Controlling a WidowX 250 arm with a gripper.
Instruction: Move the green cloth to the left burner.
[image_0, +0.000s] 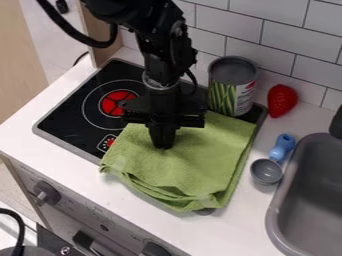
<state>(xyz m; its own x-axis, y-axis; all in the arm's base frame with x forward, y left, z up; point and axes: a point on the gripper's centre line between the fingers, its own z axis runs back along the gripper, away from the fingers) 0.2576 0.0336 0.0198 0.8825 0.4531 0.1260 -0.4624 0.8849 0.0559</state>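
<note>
Lying beneath gripper (163, 146), green cloth (194, 167).

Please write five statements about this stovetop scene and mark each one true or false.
1. The green cloth lies over the right-hand part of the stove. True.
2. The left burner is hidden under the green cloth. False: its red centre is uncovered, beside the cloth.
3. The can stands upright near the tiled wall. True.
4. The gripper is over the sink. False: it is down at the green cloth.
5. The strawberry sits on top of the can. False: it is on the counter, to the right of the can.
</note>
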